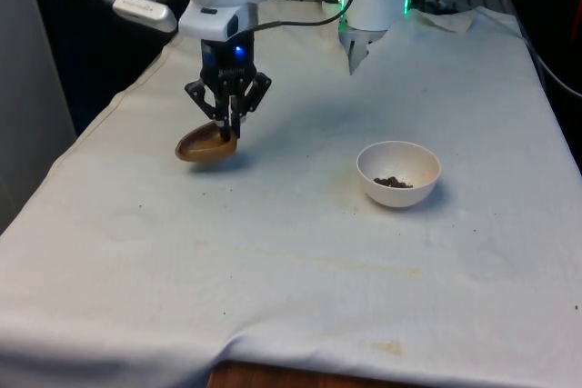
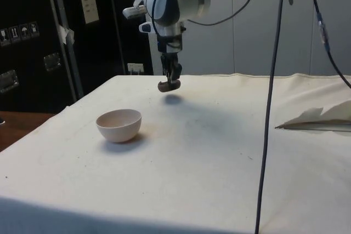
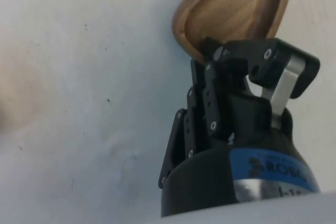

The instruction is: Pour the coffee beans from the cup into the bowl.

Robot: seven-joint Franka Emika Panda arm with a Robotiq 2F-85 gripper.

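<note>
A brown wooden cup [image 1: 204, 145] hangs just above the cloth at the front view's left, tilted, with my gripper [image 1: 227, 132] shut on its rim. In the wrist view the cup [image 3: 236, 9] shows a bare wooden inside, with no beans visible, and the black fingers [image 3: 220, 61] pinch its edge. In the side view the cup [image 2: 168, 85] hangs below the gripper [image 2: 171, 76], beyond the bowl. The white bowl [image 1: 398, 173] stands on the cloth to the front view's right of the cup and holds a small heap of coffee beans [image 1: 393, 183]. From the side the bowl [image 2: 119, 125] stands apart from the gripper.
A crumpled white cloth or paper [image 2: 318, 118] lies at the right of the side view. A black cable [image 2: 271, 102] hangs down in front of the side camera. The table's wooden front edge [image 1: 273, 377] shows below the cloth.
</note>
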